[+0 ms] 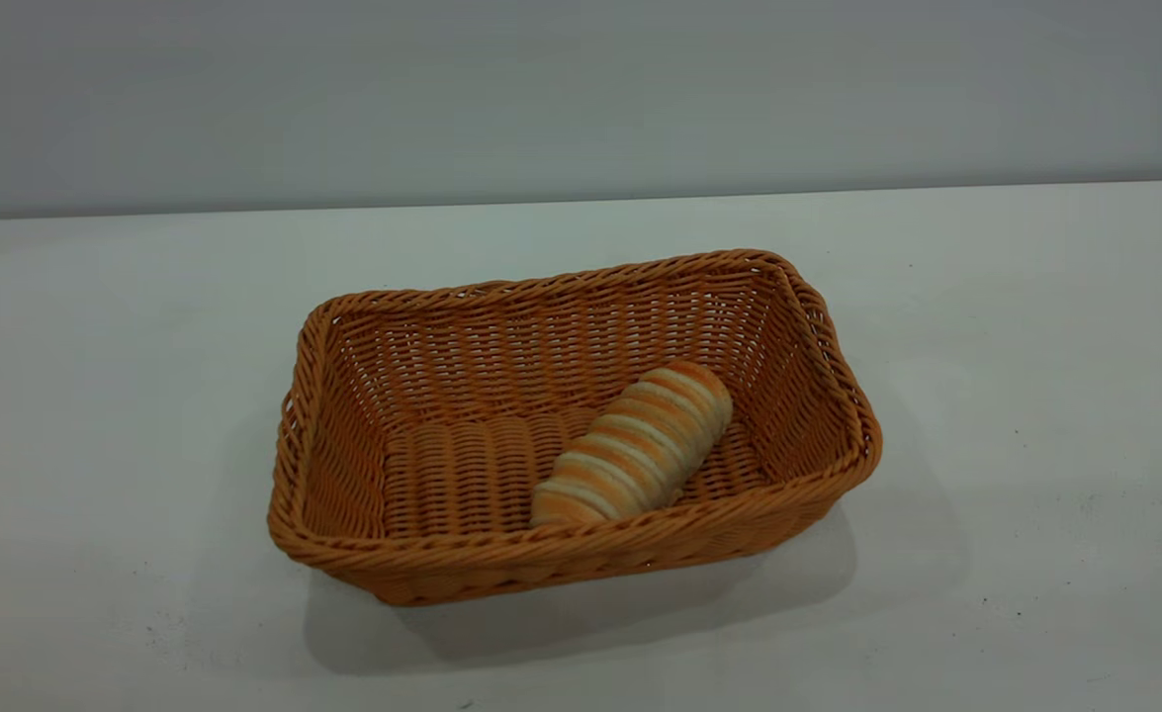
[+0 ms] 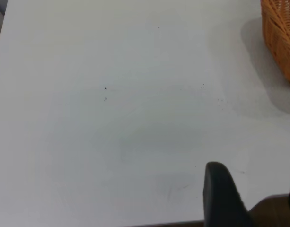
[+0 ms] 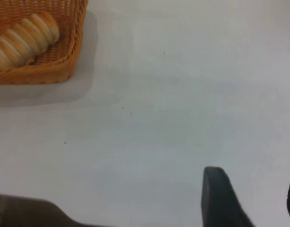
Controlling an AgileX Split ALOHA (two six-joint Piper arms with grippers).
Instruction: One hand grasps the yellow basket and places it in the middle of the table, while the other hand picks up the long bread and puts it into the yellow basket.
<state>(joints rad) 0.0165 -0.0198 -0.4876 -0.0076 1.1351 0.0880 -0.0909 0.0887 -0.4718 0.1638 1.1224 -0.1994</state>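
The orange-brown basket (image 1: 581, 559) stands on the white table (image 1: 1035, 346) near its middle. The long bread (image 1: 640, 440) lies slanted inside it, toward its right end. Neither arm shows in the exterior view. In the left wrist view my left gripper (image 2: 256, 172) is open and empty over bare table by the table's edge, and a corner of the basket (image 2: 282, 38) shows far off. In the right wrist view my right gripper (image 3: 253, 175) is open and empty above bare table, well away from the basket (image 3: 64, 71) with the bread (image 3: 24, 38) in it.
A plain grey wall stands behind the table's far edge. A brown floor or surface (image 2: 272, 213) shows beyond the table edge under the left gripper. A dark shape (image 3: 26, 213) lies at the table's edge in the right wrist view.
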